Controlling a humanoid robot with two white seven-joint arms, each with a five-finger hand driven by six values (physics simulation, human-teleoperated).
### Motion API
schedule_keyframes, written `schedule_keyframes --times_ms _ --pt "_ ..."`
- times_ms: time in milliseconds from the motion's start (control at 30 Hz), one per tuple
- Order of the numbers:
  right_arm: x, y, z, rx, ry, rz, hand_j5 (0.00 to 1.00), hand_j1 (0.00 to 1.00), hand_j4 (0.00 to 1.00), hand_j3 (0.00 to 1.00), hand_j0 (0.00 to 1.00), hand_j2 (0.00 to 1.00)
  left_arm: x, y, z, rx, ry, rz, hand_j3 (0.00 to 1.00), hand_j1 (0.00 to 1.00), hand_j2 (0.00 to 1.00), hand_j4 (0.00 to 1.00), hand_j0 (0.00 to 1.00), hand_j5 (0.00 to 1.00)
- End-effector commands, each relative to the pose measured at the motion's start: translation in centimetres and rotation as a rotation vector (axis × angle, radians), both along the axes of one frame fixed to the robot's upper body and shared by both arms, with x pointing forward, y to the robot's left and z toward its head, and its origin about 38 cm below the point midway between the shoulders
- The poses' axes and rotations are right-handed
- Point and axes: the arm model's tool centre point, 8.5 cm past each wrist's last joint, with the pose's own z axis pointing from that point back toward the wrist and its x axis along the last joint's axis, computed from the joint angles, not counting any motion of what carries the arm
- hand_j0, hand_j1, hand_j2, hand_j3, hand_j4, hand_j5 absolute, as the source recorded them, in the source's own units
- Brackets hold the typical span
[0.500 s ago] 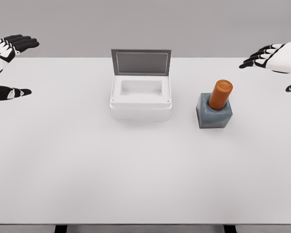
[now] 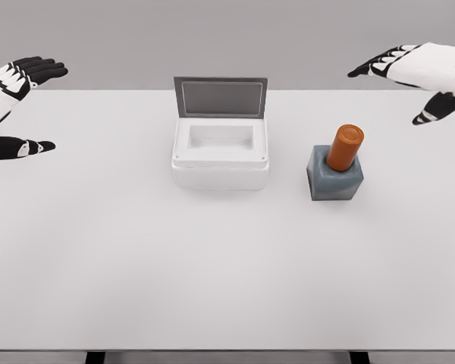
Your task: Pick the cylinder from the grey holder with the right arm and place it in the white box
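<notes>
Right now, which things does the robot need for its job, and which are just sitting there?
For the job:
- orange cylinder
- grey holder, cylinder standing in it
- white box, lid open
- right hand, open, up above the table

Just there:
- left hand, open, at the left edge
- table

bright, even, sharp; faint shadows

A bare simulated test bench rather than any lived-in room: a plain white table (image 2: 212,273) fills the view before a featureless grey backdrop (image 2: 212,38). Surfaces are evenly lit and textureless, as in a rendered scene. Two dark table legs (image 2: 95,357) show at the lower edge.
</notes>
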Motion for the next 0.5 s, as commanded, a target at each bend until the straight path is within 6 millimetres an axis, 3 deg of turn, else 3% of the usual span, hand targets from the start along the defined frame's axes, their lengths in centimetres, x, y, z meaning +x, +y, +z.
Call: schedule_keyframes --times_ms 0,233,467 --pt "0.2 1.4 -1.4 0.020 0.041 0.029 1.00 1.00 1.00 1.00 1.00 1.00 0.0 0.1 0.1 -0.007 0.000 0.001 1.00 1.00 1.00 1.00 1.00 1.00" --pt "0.6 3.1 -5.1 0.008 0.125 0.062 1.00 1.00 1.00 1.00 1.00 1.00 0.0 0.0 0.0 -0.007 0.002 -0.001 1.00 1.00 1.00 1.00 1.00 1.00" --pt "0.6 3.3 -6.0 -0.003 0.148 0.072 1.00 1.00 1.00 1.00 1.00 1.00 0.0 -0.1 -0.1 -0.015 0.002 -0.002 1.00 1.00 1.00 1.00 1.00 1.00"
